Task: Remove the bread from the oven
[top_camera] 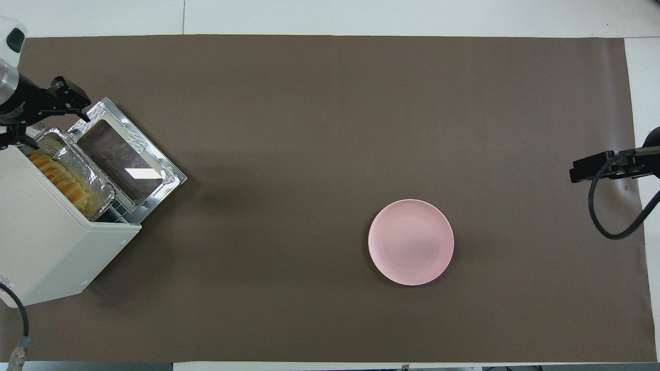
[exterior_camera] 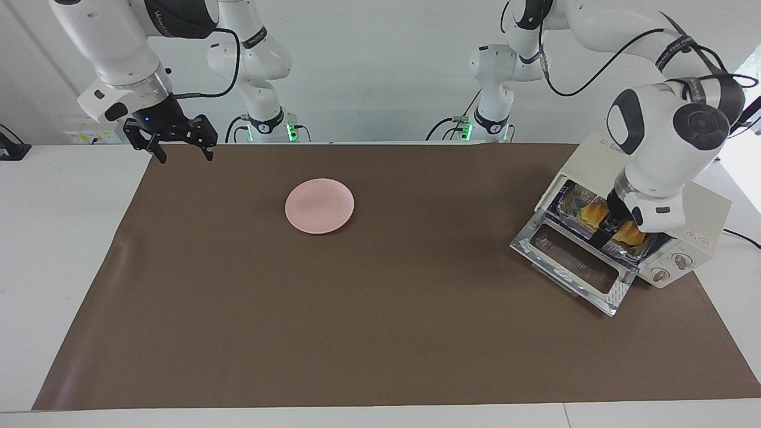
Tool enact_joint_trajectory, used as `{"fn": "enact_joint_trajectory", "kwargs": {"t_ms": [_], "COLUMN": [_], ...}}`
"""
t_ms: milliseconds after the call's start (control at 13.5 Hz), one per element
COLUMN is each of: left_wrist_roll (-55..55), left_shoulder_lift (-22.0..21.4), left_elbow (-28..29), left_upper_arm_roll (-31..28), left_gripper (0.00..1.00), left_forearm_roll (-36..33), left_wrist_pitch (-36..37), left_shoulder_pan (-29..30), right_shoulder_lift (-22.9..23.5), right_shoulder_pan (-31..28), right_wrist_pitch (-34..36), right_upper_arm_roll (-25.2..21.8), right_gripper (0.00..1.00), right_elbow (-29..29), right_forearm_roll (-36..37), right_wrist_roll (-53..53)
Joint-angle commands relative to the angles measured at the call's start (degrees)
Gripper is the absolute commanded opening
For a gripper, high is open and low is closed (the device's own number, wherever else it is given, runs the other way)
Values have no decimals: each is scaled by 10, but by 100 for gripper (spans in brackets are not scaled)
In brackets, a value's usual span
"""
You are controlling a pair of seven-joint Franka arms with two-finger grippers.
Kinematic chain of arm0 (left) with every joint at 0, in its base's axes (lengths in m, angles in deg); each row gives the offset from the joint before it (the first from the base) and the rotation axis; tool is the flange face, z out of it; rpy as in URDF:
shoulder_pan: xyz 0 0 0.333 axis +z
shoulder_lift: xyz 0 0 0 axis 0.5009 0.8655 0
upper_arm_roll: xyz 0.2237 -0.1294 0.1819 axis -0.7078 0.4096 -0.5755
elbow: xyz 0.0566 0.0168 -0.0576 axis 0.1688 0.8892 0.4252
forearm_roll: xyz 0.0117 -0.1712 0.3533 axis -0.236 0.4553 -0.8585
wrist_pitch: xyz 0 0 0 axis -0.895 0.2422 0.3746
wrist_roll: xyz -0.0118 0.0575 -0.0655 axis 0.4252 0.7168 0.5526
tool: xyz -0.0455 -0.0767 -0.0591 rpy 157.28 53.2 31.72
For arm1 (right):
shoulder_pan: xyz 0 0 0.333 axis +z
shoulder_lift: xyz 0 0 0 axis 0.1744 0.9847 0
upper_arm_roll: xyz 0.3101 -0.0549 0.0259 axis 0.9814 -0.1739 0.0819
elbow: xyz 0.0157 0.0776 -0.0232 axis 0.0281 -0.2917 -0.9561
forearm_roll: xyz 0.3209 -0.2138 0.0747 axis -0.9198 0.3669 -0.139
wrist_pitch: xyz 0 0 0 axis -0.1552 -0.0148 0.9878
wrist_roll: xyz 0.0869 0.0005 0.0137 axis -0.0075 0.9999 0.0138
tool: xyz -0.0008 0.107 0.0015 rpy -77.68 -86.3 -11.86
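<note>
Left arm folded over the table's left-arm end, wrist turned down, left gripper low, its fingers spread. Right arm raised, waiting, right gripper pointing down with fingers spread, above the middle of the table's right-arm end.

You have the oven at the left arm's end of the desk, on the mat, its door dropped open, with the bread in the foil tray inside it. The plate sits on the mat toward the right arm's end, well apart from the oven. The left end effector is at the oven's mouth over the bread, and the right end effector hangs over the middle of the mat's edge at its own end.
</note>
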Motion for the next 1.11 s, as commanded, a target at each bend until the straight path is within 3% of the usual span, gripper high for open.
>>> {"fn": "enact_joint_trajectory", "kwargs": {"t_ms": [0, 519, 815, 1037], "left_wrist_roll": [62, 88, 109, 98], "left_shoulder_lift": [-27, -80, -81, -84], "left_elbow": [73, 225, 250, 272], "left_upper_arm_roll": [-3, -2, -2, -2], "left_gripper": [100, 100, 100, 48], "left_forearm_roll": [-17, -28, -28, -29], "left_wrist_pitch": [-53, -150, -200, -217], "left_shoulder_pan": [0, 21, 21, 20], "right_shoulder_lift": [-6, -6, -6, -6], "right_shoulder_pan": [-5, -5, -5, -5], "right_wrist_pitch": [4, 4, 4, 4], "right_upper_arm_roll": [5, 5, 5, 5], "right_gripper": [100, 100, 100, 100], "right_elbow": [-3, -3, -3, -3], "right_forearm_roll": [3, 3, 3, 3], "right_wrist_roll": [8, 8, 8, 8]}}
